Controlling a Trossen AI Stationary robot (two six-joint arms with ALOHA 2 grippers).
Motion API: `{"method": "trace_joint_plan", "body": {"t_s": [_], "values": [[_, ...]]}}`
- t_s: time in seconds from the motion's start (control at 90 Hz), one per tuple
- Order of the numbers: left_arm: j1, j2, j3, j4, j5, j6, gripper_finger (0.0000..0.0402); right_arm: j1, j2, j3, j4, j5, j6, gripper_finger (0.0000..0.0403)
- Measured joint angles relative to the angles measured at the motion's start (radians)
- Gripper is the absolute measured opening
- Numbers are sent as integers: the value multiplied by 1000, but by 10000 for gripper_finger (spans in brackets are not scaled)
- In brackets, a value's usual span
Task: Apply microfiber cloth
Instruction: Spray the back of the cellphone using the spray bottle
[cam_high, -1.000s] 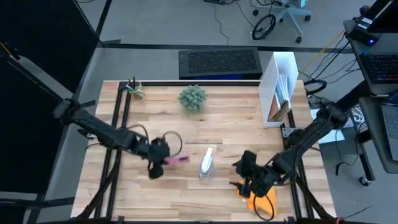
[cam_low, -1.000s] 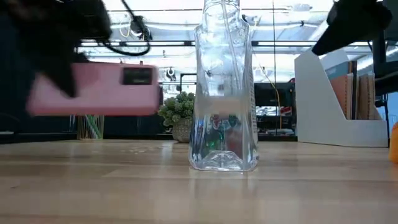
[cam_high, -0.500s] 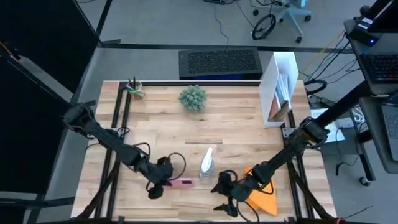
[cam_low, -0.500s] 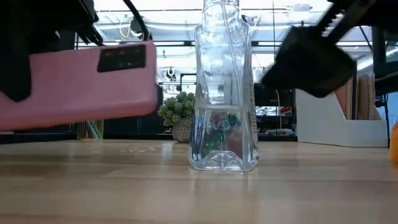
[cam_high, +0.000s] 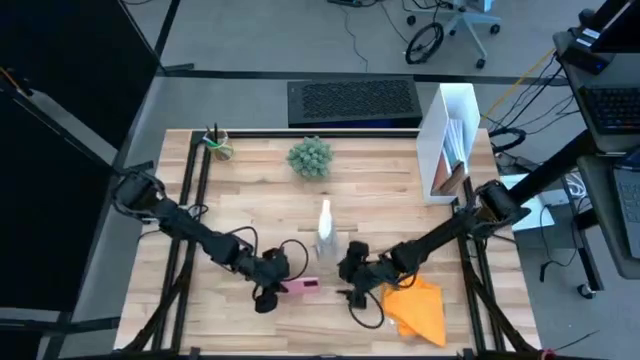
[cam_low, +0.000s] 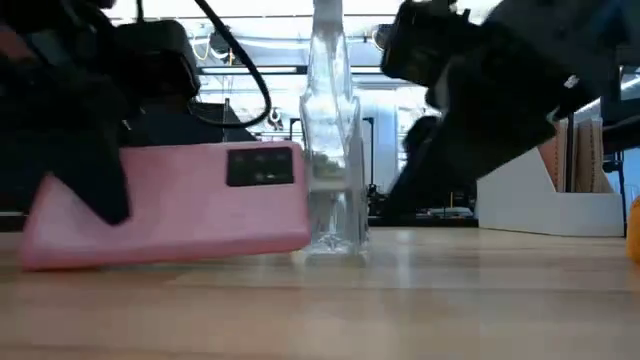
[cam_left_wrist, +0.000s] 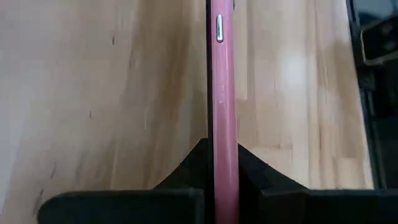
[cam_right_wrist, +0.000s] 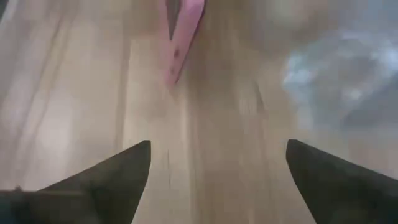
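Left pincer (cam_high: 268, 293) clamps the pink phone (cam_high: 301, 288) edge-on; right pincer (cam_high: 352, 283), apart and empty beside the spray bottle (cam_high: 325, 228), risks toppling it; orange microfiber cloth (cam_high: 420, 308) lies lower right.

Pink phone (cam_high: 302, 288), spray bottle (cam_high: 325, 229), plant (cam_high: 310, 157)

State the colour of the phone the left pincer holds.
Pink phone, clearest in the low view.
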Motion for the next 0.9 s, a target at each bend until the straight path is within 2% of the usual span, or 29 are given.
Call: {"method": "trace_joint_plan", "body": {"t_s": [0.167,0.322,0.411,0.522,0.689,0.789,0.9], "values": [[21,51,10,87,42,-31,15,95,-144,10,-342,-23,147,352],[42,64,21,89,42,-16,24,176,-210,11,-486,-19,313,352],[65,65,21,77,40,-4,51,209,-208,11,-539,-20,337,352],[95,66,21,71,39,22,104,237,-183,11,-599,-12,393,352],[131,63,21,59,94,61,178,262,-170,11,-620,-16,441,352],[142,45,21,43,95,74,203,277,-182,11,-642,-17,456,352],[140,1,21,34,66,80,208,292,-184,11,-646,-25,495,352]]}}
